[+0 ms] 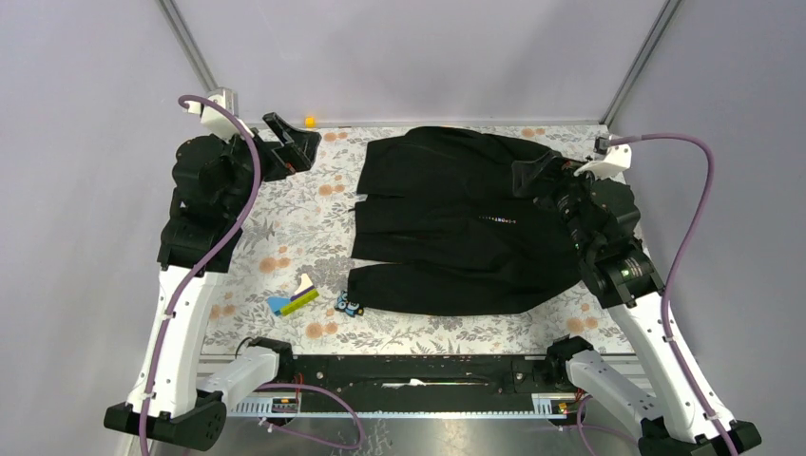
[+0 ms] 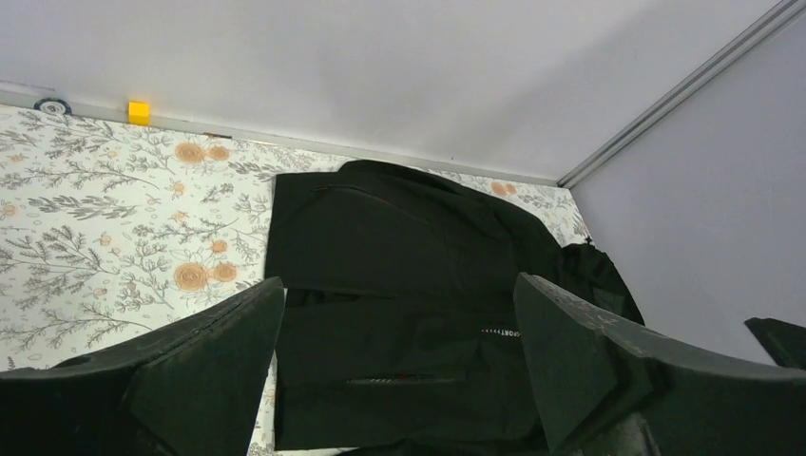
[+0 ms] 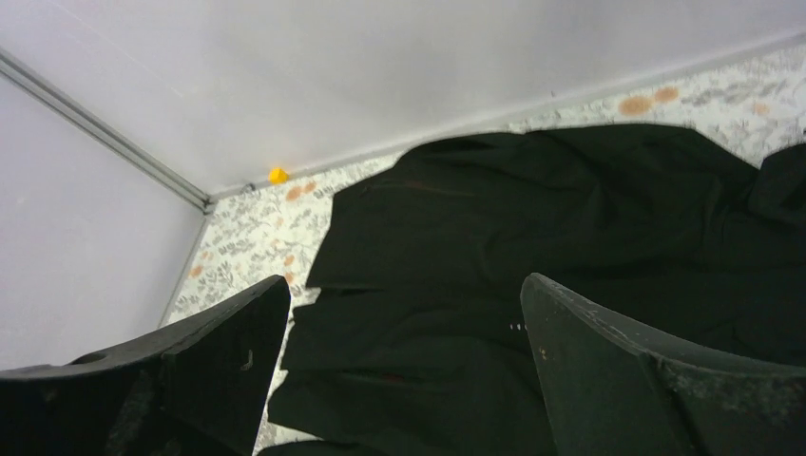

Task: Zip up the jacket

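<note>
Overhead, I see the jacket (image 1: 456, 228) spread flat on the right half of the floral counter (image 1: 285, 218). My left end effector (image 1: 297, 141) hovers well to the jacket's left, near the far edge, jaws apart and empty. My right end effector (image 1: 538, 177) hangs over the garment's right side, also apart.

From the left wrist, both fingers (image 2: 219, 361) stand wide, and the jacket lies ahead between them, clear of both.

From the right wrist, the fingers (image 3: 608, 361) stand wide over black fabric. They do not touch it.
</note>
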